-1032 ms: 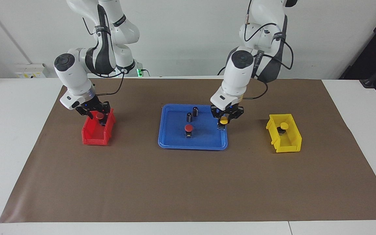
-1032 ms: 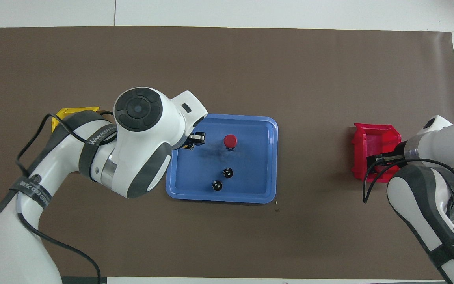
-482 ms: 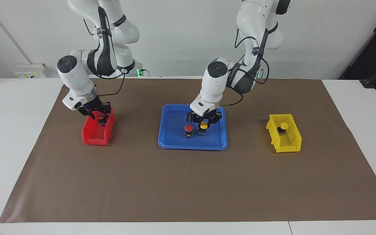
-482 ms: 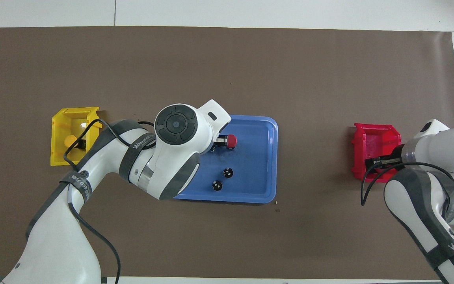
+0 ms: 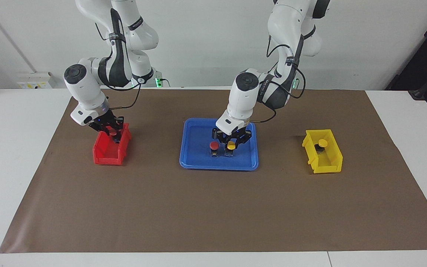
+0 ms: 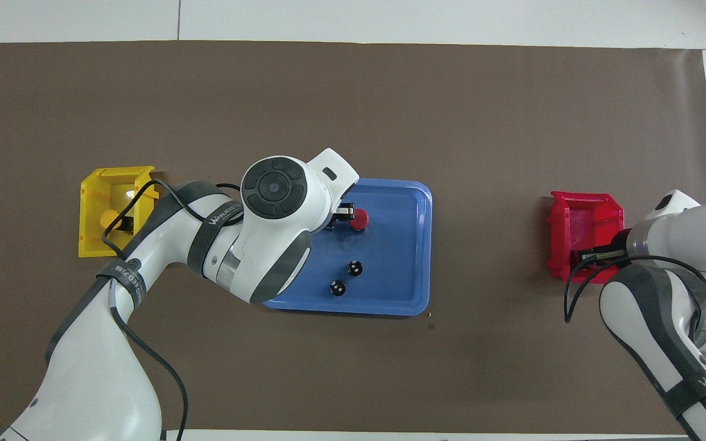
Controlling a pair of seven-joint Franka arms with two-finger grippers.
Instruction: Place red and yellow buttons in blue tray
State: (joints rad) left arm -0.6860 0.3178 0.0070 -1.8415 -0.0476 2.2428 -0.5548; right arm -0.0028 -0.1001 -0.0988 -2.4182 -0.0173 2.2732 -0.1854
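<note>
The blue tray [image 5: 193,155] [image 6: 421,245] lies mid-table. A red button [image 5: 214,145] [image 6: 359,218] stands in it. My left gripper [image 5: 231,144] is low in the tray, shut on a yellow button [image 5: 231,145] right beside that red button; in the overhead view my arm hides this button. My right gripper [image 5: 112,130] is in the red bin [image 5: 106,154] [image 6: 583,229], closing on a second red button [image 5: 113,132]. The second yellow button [image 5: 322,142] [image 6: 108,218] sits in the yellow bin [image 5: 326,163] [image 6: 92,202].
Two capless dark cylinders [image 6: 355,267] [image 6: 337,288] stand in the tray, nearer to the robots than the buttons. A brown mat [image 5: 213,211] covers the table. The red bin is toward the right arm's end, the yellow bin toward the left arm's end.
My left gripper carried the yellow button from the tray's edge to beside the red button and lowered it. My right gripper stayed at the red bin, shifting only slightly.
</note>
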